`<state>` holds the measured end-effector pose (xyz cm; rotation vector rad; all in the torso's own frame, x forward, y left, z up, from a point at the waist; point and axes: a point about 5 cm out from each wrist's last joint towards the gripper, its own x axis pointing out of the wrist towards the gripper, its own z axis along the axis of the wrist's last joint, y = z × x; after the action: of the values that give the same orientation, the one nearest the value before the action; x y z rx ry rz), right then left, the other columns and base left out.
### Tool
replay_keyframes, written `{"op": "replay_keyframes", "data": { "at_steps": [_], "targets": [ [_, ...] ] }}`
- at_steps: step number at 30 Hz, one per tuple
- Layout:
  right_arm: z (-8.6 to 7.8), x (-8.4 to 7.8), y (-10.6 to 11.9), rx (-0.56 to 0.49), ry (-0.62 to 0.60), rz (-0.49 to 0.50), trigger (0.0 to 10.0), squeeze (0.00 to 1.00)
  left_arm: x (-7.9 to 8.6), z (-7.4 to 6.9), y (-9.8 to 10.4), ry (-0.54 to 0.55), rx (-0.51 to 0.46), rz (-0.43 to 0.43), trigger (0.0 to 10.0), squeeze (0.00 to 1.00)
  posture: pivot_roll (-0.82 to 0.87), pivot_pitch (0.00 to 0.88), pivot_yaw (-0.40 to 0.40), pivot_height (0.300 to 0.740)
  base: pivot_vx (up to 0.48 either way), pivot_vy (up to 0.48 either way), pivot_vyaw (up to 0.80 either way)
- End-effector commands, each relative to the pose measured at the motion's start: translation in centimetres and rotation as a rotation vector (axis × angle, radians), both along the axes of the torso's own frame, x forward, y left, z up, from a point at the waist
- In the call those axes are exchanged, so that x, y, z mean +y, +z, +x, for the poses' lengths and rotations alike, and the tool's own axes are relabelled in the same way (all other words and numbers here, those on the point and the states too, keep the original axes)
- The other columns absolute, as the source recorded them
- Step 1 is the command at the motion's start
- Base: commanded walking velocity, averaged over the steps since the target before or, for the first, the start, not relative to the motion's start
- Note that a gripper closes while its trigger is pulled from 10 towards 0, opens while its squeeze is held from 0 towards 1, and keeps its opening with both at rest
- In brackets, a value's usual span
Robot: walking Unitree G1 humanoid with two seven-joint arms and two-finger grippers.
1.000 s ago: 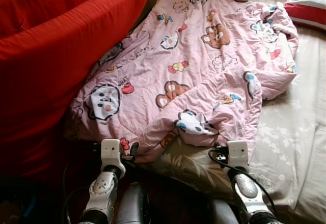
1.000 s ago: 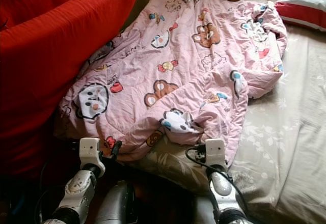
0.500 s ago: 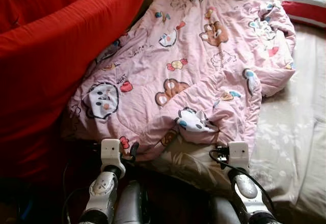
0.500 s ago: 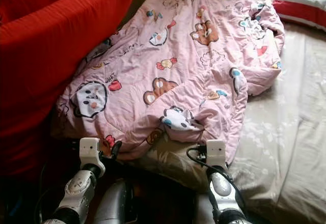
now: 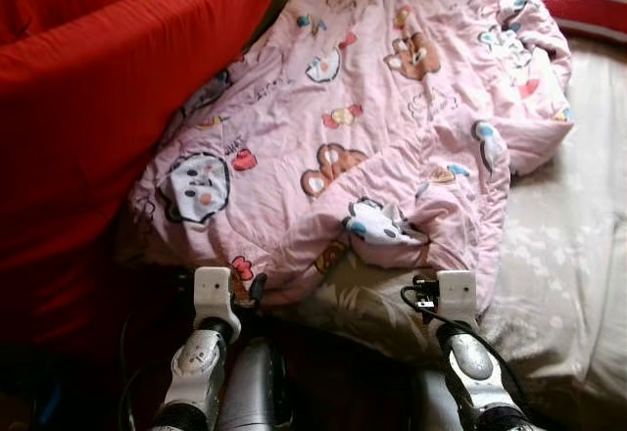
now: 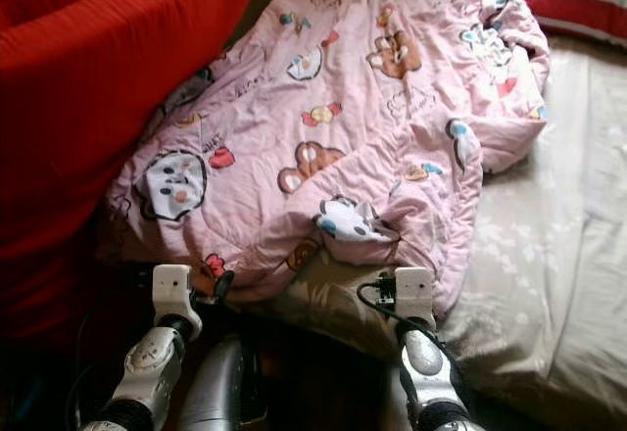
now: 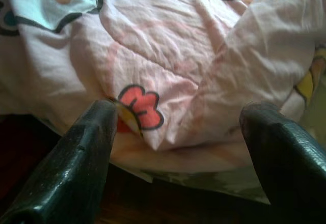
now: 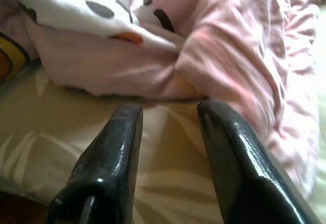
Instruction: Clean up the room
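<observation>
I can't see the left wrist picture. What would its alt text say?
The left hand is open, its two black fingers spread on either side of the near edge of a rumpled pink quilt printed with cartoon animals and a red flower. Dark floor lies beneath the edge.

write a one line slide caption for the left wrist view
Left gripper open at the near edge of a rumpled pink cartoon-print quilt, its two black fingers spread either side of a fold.

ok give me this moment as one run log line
stage: reaching for quilt | left gripper: open, at pink quilt near edge | right gripper: open, at quilt hem over bed sheet | nothing held | red cushion beside quilt
</observation>
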<state>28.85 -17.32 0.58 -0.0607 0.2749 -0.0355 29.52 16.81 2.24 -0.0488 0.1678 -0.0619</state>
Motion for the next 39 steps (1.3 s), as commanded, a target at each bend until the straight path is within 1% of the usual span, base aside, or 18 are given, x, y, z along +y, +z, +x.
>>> {"op": "replay_keyframes", "data": {
  "at_steps": [1,6,11,13,20,29,39],
  "targets": [
    [-0.25,0.23,-0.16,-0.004,-0.006,0.007,10.0,0.0,0.42,-0.62,-0.74,0.018,0.032,-0.011,10.0,0.0,-0.06,0.201,0.082,0.583,0.0,0.0,0.0],
    [-0.11,0.08,-0.07,-0.004,-0.023,0.023,10.0,0.0,0.41,-0.61,-0.73,0.018,0.031,-0.011,10.0,0.0,-0.06,0.196,0.083,0.583,0.0,0.0,0.0],
    [0.02,-0.12,0.14,-0.017,-0.034,0.023,10.0,0.0,0.42,-0.57,-0.69,0.018,0.029,-0.01,10.0,0.0,-0.06,0.198,0.083,0.583,0.145,0.0,-0.62],
    [0.06,-0.19,0.25,-0.026,-0.037,0.02,10.0,0.0,0.44,-0.56,-0.69,0.019,0.03,-0.008,10.0,0.0,-0.06,0.199,0.083,0.583,0.251,0.0,0.0],
    [0.1,-0.26,0.3,-0.027,-0.038,0.013,10.0,0.0,0.42,-0.53,-0.69,0.017,0.033,-0.009,10.0,0.0,-0.06,0.202,0.083,0.583,0.0,0.0,0.0],
    [0.14,-0.41,0.35,-0.029,-0.045,0.008,10.0,0.0,0.42,-0.54,-0.66,0.019,0.028,-0.011,10.0,0.0,-0.06,0.207,0.082,0.583,0.328,0.0,0.0],
    [0.27,0.28,0.43,-0.03,0.016,0.012,10.0,0.0,0.47,-0.49,-0.63,0.022,0.029,-0.005,10.0,0.0,-0.06,0.211,0.083,0.583,0.298,0.0,0.0]
  ]
}}
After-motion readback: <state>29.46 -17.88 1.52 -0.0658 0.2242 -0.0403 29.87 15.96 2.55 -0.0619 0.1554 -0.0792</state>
